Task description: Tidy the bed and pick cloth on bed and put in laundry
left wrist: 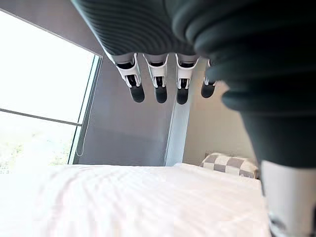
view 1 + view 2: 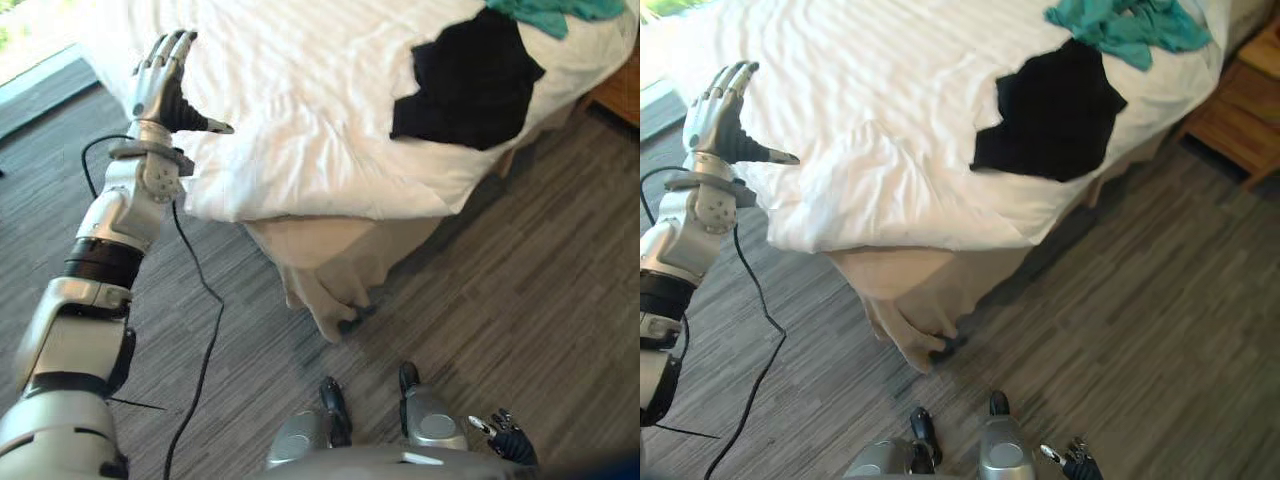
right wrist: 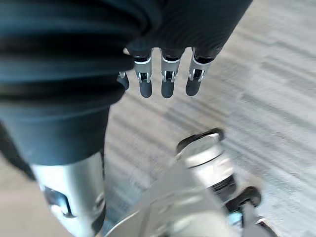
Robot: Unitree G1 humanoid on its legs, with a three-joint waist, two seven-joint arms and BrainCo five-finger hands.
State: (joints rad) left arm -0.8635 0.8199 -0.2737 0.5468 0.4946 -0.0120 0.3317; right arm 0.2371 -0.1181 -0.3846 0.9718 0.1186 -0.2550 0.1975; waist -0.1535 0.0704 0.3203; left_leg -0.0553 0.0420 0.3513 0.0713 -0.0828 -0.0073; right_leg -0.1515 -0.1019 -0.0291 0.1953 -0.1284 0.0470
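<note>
Approach to the bed. My left hand, fingers straight and holding nothing, is raised beside the rumpled near corner of the white duvet. My right hand hangs low over the floor, fingers relaxed and empty. The black cloth lies flat toward the duvet's other side, with the teal cloth bunched at its far edge. To do this step well, I judge, I should draw the left palm flat along the duvet to smooth the corner. I should then step round toward the cloths, since both lie well apart from either hand.
</note>
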